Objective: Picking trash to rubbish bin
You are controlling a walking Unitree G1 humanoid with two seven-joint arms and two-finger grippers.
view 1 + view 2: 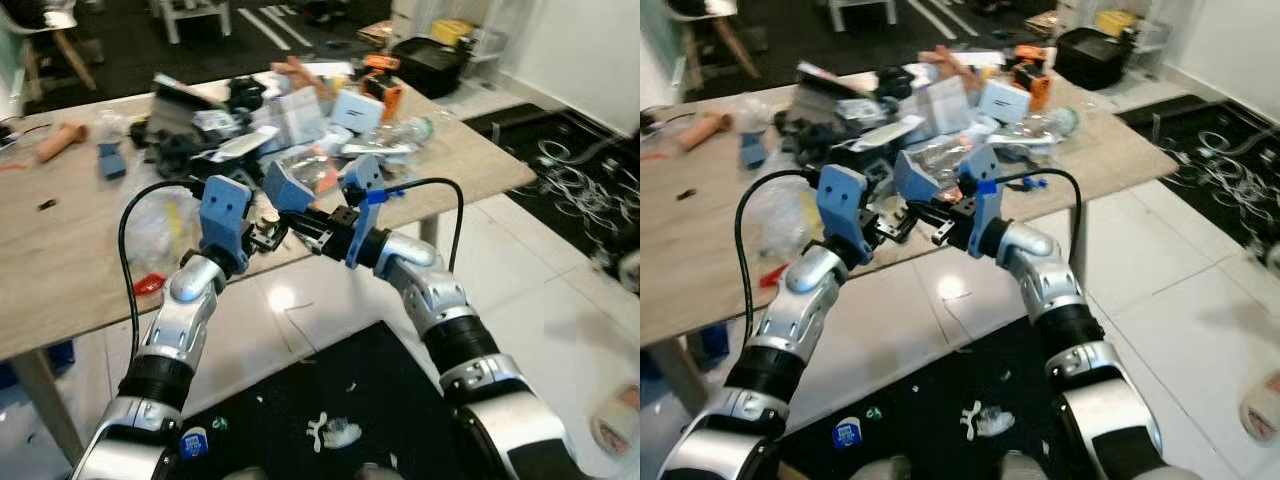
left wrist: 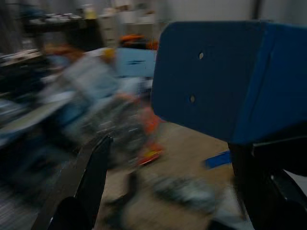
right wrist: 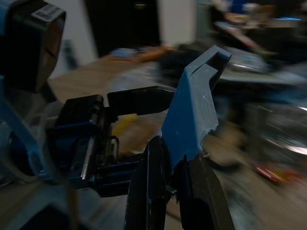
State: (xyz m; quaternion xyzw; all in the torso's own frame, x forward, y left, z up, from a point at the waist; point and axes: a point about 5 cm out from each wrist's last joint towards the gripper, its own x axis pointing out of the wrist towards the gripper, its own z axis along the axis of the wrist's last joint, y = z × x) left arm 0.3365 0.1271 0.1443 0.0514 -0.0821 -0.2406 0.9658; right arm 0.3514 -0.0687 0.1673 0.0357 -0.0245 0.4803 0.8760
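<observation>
Trash lies heaped on the wooden table (image 1: 60, 250): a clear plastic bottle (image 1: 405, 130), a white box (image 1: 355, 108), wrappers, and a crumpled clear bag (image 1: 160, 225) near the front edge. Both arms are raised at that edge, wrists nearly touching. My left gripper (image 1: 268, 232) is beside the bag, and its black finger (image 2: 84, 187) stands far from its mate, with nothing between them. My right gripper (image 1: 305, 222) points towards the left one. In the blurred right wrist view a blue wedge (image 3: 192, 120) rises by its black fingers (image 3: 153, 191).
A small red scrap (image 1: 148, 283) lies on the table's near edge. On the black floor mat (image 1: 400, 400) below are a white crumpled scrap (image 1: 330, 432) and a small blue-labelled item (image 1: 193, 442). Cables (image 1: 570, 170) cover the floor at right. A black case (image 1: 430, 60) stands behind the table.
</observation>
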